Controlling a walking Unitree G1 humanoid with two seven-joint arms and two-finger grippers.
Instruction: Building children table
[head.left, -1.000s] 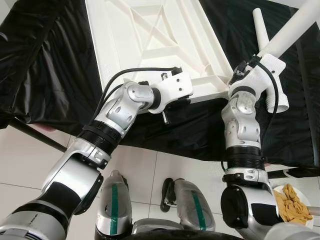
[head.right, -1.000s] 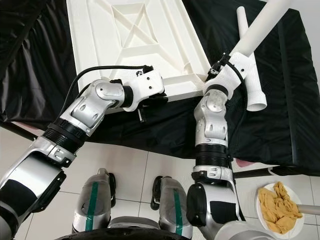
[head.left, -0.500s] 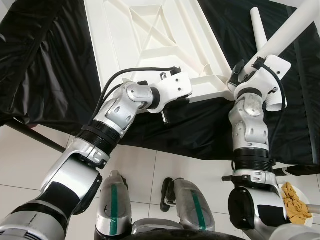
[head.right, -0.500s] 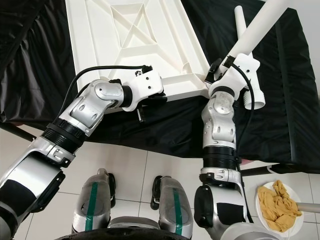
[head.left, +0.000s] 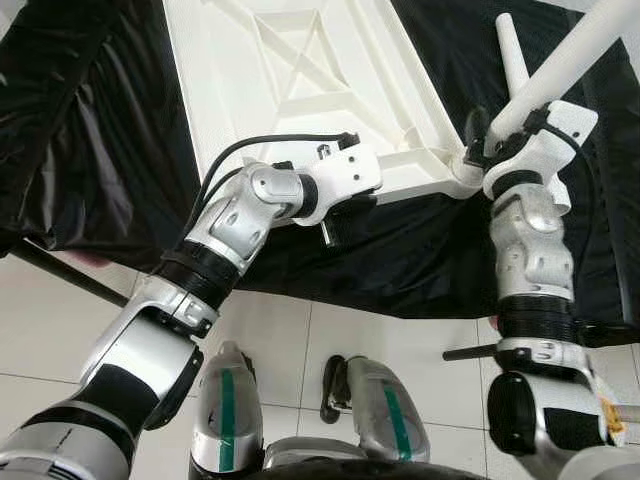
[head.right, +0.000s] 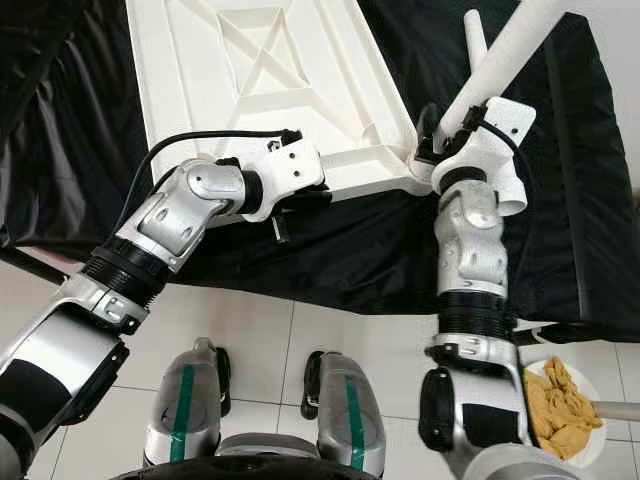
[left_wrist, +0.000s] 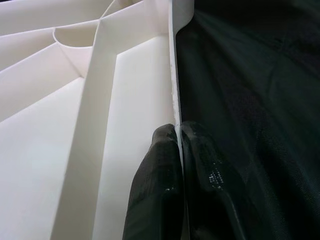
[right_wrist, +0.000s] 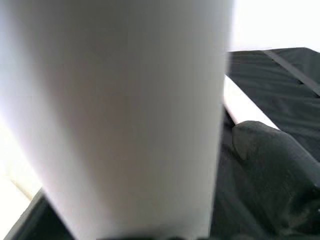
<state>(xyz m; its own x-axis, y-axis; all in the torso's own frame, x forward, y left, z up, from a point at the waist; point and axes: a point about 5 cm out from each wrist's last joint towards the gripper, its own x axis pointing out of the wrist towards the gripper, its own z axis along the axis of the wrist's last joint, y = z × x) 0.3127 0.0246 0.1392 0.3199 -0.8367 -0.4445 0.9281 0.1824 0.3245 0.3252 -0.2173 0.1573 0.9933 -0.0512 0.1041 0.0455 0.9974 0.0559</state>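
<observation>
Over the black cloth sits one white tabletop, flipped underside up so all its moulded ribs and a diamond-shaped brace pattern are showing. Its near edge runs across just in front of both arms.

Left gripper is pinched tight on that near rim, one black finger on the ribbed inside and the other on the outside against the cloth, with basically just the thin plastic wall between them. From the head camera the white wrist block sits right at the tabletop's edge.

Right gripper is up at the near right corner of the tabletop, clamped around a white table leg, a plain round tube that angles up and away to the right. The lower end of it meets the corner of the tabletop right by the gripper. In the wrist view the tube is a big blurry white column with one black finger beside it.

A second leg of the same kind lies flat on the cloth just behind the held one, so two legs counted. A plate holding something yellowish sits on the tiled floor by the robot's right side.
</observation>
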